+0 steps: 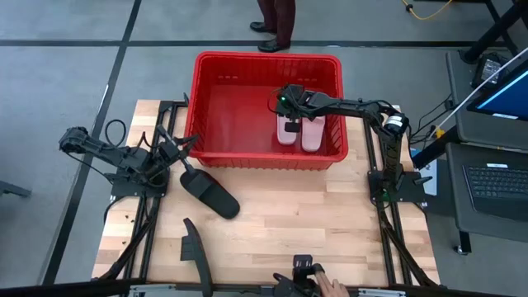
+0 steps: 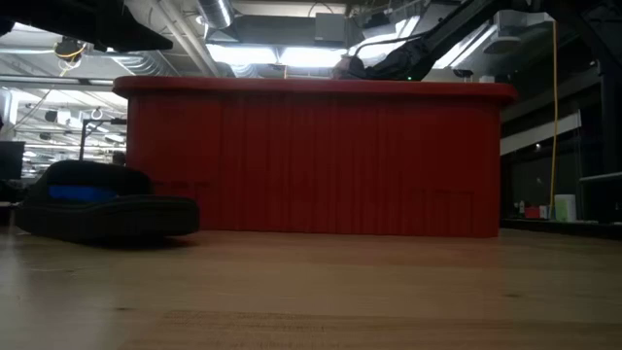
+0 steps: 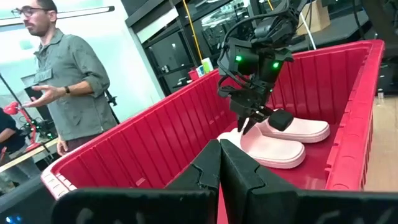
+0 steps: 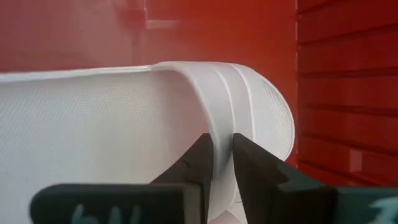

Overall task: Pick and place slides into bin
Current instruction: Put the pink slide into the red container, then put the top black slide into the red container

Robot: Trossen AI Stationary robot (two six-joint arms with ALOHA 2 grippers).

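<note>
The red bin [image 1: 268, 153] stands at the table's far middle. Two light pink slides lie side by side on its floor near the right wall, the left one [image 1: 287, 130] and the right one [image 1: 312, 134]. My right gripper [image 1: 289, 106] reaches into the bin and is shut on the left pink slide [image 3: 267, 149]. A black slide [image 1: 210, 194] rests sole-down on the table in front of the bin's left corner, and it also shows in the low view [image 2: 107, 206]. My left gripper [image 3: 219, 155] is shut and empty just outside the bin's left near corner. My right gripper pinches the left pink slide's wide strap [image 4: 222, 140] between its two fingers, at the strap's edge. The fingers come from above, slanting down. The slide lies flat, its sole [image 3: 277, 157] on the bin's floor.
A dark curved thing [image 1: 192, 242] lies near the table's near left edge; I cannot tell what it is. A person [image 3: 68, 81] stands beyond the bin's far side. Bare wood lies in front of the bin, toward the near right.
</note>
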